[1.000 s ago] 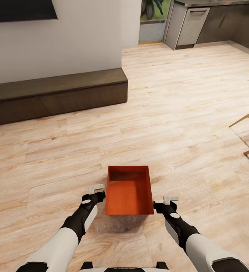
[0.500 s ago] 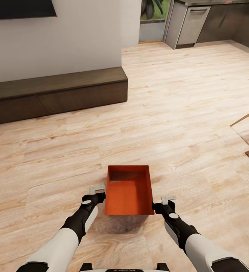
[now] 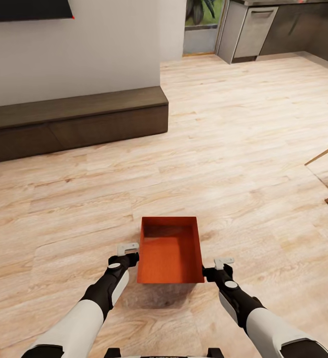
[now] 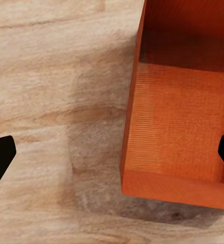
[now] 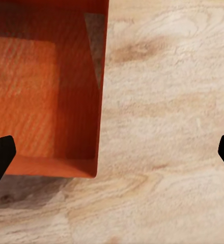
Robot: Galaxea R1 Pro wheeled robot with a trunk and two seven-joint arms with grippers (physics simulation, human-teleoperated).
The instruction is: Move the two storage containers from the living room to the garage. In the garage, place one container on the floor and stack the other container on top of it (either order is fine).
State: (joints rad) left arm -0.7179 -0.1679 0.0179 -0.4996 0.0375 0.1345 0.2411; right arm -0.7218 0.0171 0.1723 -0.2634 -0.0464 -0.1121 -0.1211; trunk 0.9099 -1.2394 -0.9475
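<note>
An orange-red storage container [image 3: 170,251] is seen on the light wood plank floor [image 3: 243,164] of the living room, open side up and empty, with a soft shadow beneath its near wall. To its left, just beside the near corner, the left gripper [image 3: 127,247] is held with its fingers spread wide apart, nothing between them. To the container's right, the right gripper [image 3: 223,261] is positioned just beside the other near corner, its fingers likewise parted and empty. Beyond the container, a low dark wood bench [image 3: 74,122] is set against a white wall [image 3: 94,49]. Farther back, grey cabinets [image 3: 253,30] are visible.
</note>
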